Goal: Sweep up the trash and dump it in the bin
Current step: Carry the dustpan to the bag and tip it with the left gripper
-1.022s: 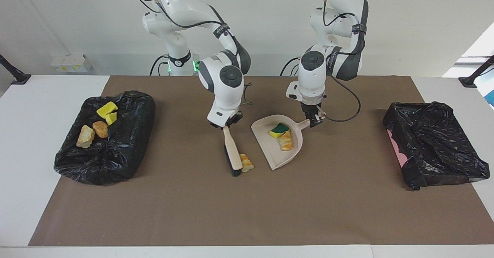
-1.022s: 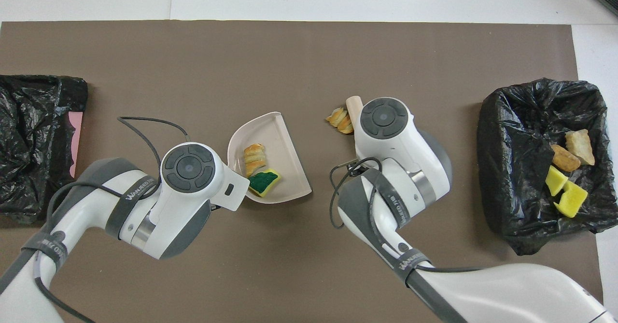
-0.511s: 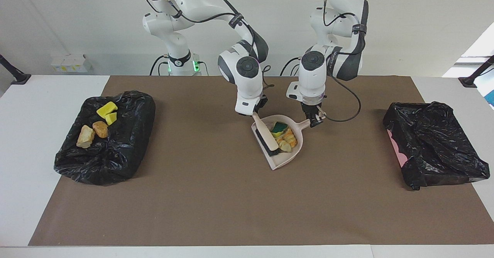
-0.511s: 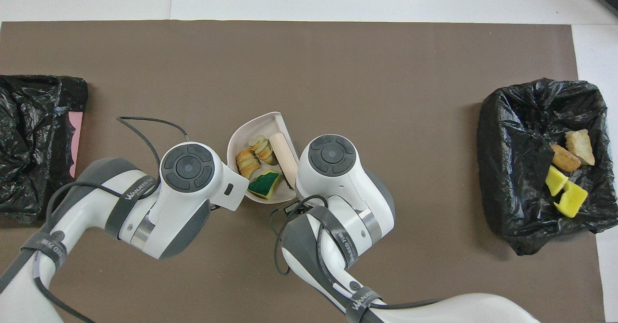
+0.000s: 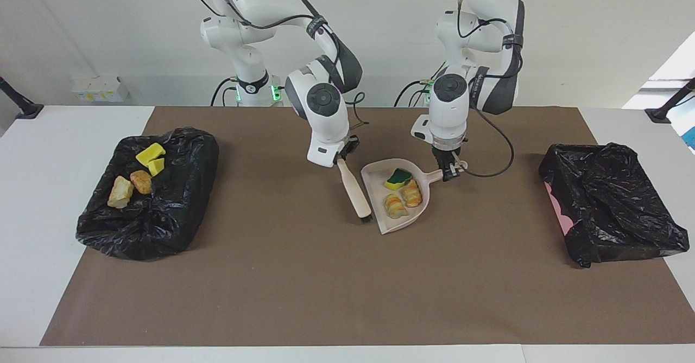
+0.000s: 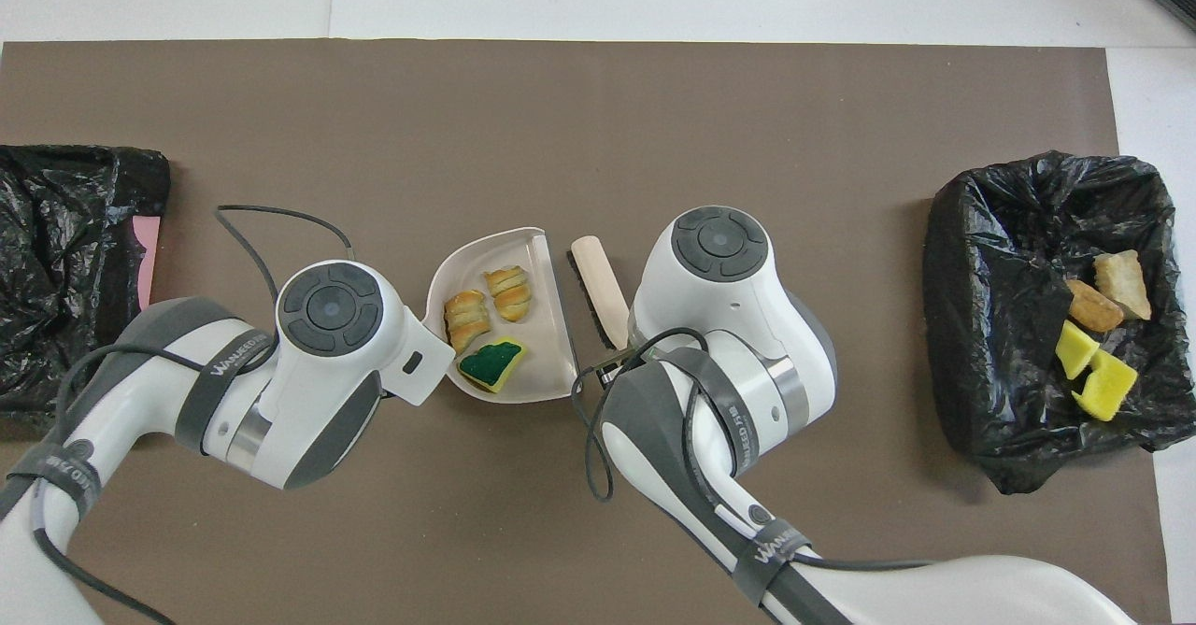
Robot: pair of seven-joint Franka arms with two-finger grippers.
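White left gripper (image 5: 449, 172) clamping dustpan (image 5: 399, 219) handle, right gripper (image 5: 341, 158) clamping brush (image 5: 355, 192) alongside, both wrists angled down.

Beige dustpan (image 5: 403, 221) in the left end effector (image 5: 448, 176), with a green-topped yellow sponge (image 5: 398, 178) and two tan-orange striped croissants (image 5: 403, 200). Beige brush (image 5: 354, 190), black bristles, under the right end effector (image 5: 341, 159). Brown mat (image 5: 326, 287). Shiny black bin bags (image 5: 613, 205).

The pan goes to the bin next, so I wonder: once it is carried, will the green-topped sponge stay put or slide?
The green-topped sponge looks light and squashy, with flat faces, so it should not roll. It lies loose in the dustpan, so a steep tilt toward the open lip would probably slide it out, and the two croissant pieces with it.
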